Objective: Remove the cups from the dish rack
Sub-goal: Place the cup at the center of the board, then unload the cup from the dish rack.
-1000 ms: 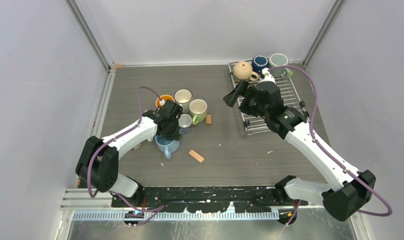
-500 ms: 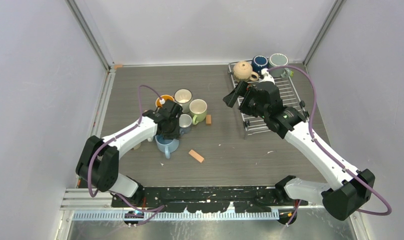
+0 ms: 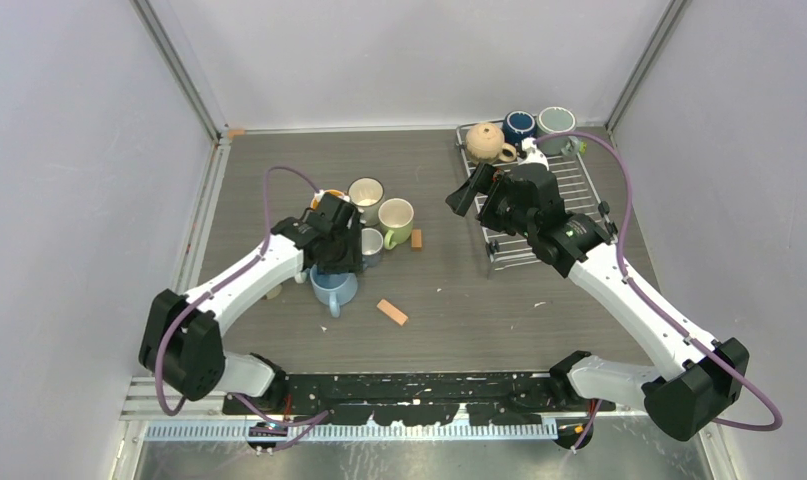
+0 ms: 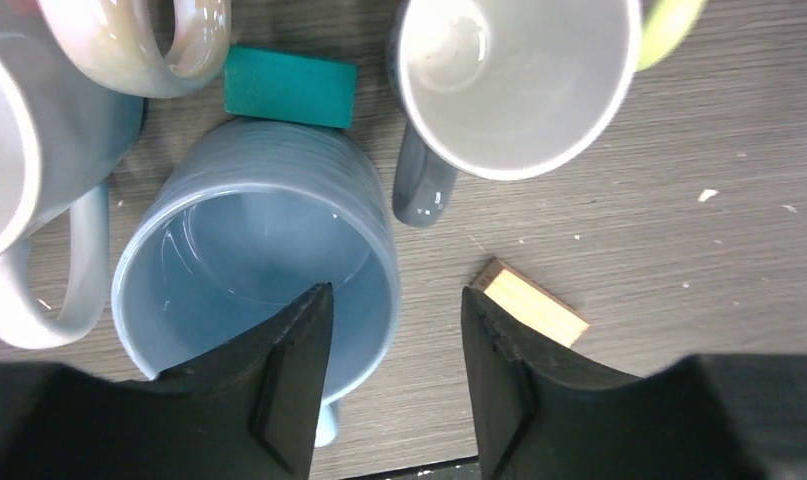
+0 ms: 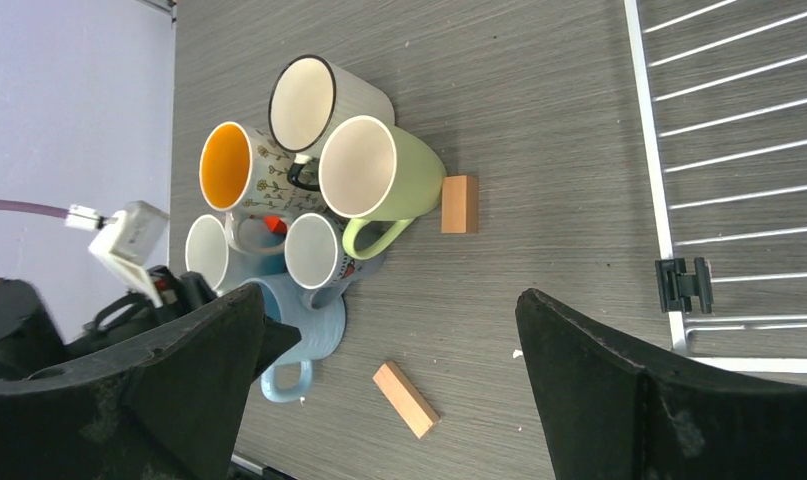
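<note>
Six cups (image 3: 396,217) are sitting centre-left; three are waiting in the dish rack (image 3: 584,180), upper right.
Left claw (image 4: 394,300) is hanging half-open, right claw (image 5: 391,300) wide, both empty.

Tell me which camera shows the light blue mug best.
Left wrist: the light blue mug sits close below, rim and inside plain. Top external shows it small, partly under the left arm; right wrist shows it partly behind its own finger.

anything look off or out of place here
Stray small blocks lie where they don't belong: a wooden block askew near the light blue mug, a second wooden block beside the lime green mug, and a teal block tucked against the light blue mug. Nothing looks spilled or broken.
</note>
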`<move>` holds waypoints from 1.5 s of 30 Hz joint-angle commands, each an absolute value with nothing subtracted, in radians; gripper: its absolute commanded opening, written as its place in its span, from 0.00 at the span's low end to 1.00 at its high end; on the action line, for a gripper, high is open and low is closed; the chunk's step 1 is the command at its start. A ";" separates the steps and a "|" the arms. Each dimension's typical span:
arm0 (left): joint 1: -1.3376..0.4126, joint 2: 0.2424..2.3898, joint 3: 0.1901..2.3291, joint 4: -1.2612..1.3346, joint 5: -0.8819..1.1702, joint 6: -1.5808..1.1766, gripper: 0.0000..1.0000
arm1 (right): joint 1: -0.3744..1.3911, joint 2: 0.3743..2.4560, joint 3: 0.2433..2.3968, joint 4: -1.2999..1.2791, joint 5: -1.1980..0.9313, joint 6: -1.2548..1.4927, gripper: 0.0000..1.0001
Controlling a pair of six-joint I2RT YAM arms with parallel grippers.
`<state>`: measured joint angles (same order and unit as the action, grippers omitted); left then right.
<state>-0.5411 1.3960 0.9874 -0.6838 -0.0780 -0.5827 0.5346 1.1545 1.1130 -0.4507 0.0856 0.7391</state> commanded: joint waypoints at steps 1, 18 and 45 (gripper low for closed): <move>-0.541 1.312 1.054 -0.743 -0.041 -0.546 0.56 | 0.532 1.138 1.141 -0.449 0.110 0.730 1.00; -0.541 1.159 1.176 -0.819 0.078 -0.503 1.00 | 0.526 1.217 1.263 -0.566 0.197 0.683 1.00; -0.541 1.143 1.237 -0.783 0.280 -0.465 1.00 | 0.065 1.849 1.639 -0.224 -0.143 0.467 1.00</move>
